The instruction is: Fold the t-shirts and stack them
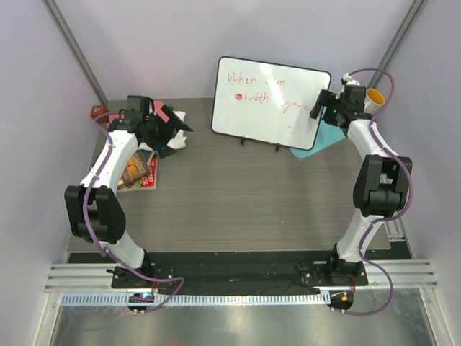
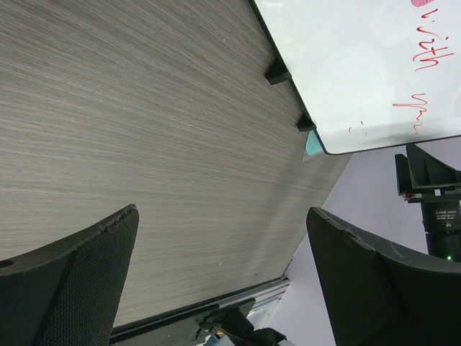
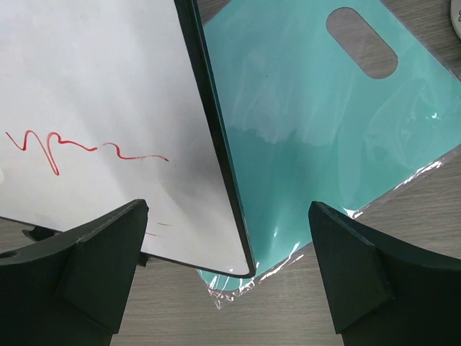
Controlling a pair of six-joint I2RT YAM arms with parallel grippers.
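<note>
We find the desk [image 1: 252,194] closed in by pale walls at 9, 12 and 3 o'clock, with the arm bases and a metal rail [image 1: 238,277] along the edge at 6 o'clock. The widest free room is the bare wood-grain middle, running from the whiteboard [image 1: 270,101] at 12 o'clock down to the bases. The whiteboard stands tilted on small black feet, with red writing on it. A glossy teal bag [image 3: 302,130] with a cut-out handle lies flat, partly under the board's edge at 1 o'clock. The t-shirts [image 1: 176,137] lie as an unfolded heap in the corner at 11 o'clock. We note a salmon-pink patch [image 1: 163,113] on the far side and crumpled cream-white cloth [image 1: 178,115] on the side facing the board. We cannot tell the dark shirt apart from the black arm head above it. Books [image 1: 137,171] lie just beside the heap at its 7 o'clock, close to the left edge. The left fingers [image 2: 86,267] are spread wide and released, with only bare desk in the gap, and in the overhead view that arm's head sits directly over the heap. The right fingers [image 3: 94,252] are likewise spread and grasp nothing. They hang above the board's corner and the teal bag at 1 o'clock, well apart from the heap.
</note>
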